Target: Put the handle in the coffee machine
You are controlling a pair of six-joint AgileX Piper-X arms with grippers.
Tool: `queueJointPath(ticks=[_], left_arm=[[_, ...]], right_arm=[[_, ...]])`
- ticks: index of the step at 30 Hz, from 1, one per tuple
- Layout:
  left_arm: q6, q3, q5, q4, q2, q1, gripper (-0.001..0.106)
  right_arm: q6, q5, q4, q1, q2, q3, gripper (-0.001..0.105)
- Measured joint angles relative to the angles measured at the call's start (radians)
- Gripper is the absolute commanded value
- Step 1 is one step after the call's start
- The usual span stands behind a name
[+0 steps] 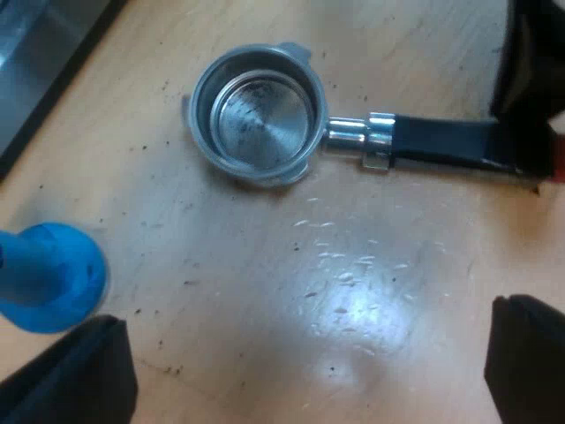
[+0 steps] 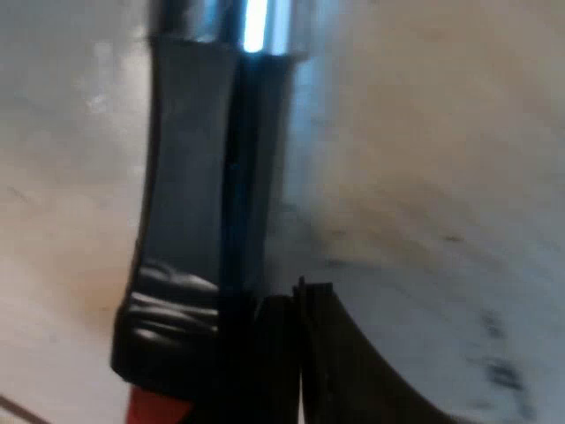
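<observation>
Plainly, the holder (image 1: 256,115) lies flat on the surface (image 1: 371,265), its basket open upward and nowhere near locked into a machine. The right hand (image 1: 530,106) sits at the far end of the handle (image 1: 441,141), close by the red end (image 2: 154,408); I cannot tell whether it has closed on it. The left hand (image 1: 305,318) hovers above the surface with its fingers (image 1: 88,371) wide apart, holding nothing. The main risk, I judge, is a grip so far out along the handle: the heavy metal end could sag or twist on lifting (and then meet the machine askew). The tamper (image 1: 48,278) stands just beside the left hand, so a careless sweep could topple it.
</observation>
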Motion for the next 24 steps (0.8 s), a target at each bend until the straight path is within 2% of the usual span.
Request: queueJointPath(ticks=[5, 8, 15, 19, 24], left_arm=[[-0.003, 0.0, -0.025, 0.054, -0.002, 0.0, 0.082], [-0.007, 0.003, -0.039, 0.093, -0.024, 0.0, 0.082], [-0.055, 0.003, -0.045, 0.152, -0.171, 0.0, 0.082], [-0.07, 0.003, -0.045, 0.188, -0.215, 0.0, 0.082], [-0.073, 0.003, -0.062, 0.231, -0.285, 0.0, 0.082]], right_arm=[[0.02, -0.015, -0.022, 0.032, 0.031, -0.021, 0.0], [0.034, -0.027, -0.066, 0.05, 0.075, -0.075, 0.0], [0.043, -0.052, -0.097, 0.05, 0.184, -0.167, 0.0], [0.048, -0.054, -0.115, 0.05, 0.214, -0.201, 0.0], [0.086, -0.058, -0.16, 0.05, 0.26, -0.244, 0.0]])
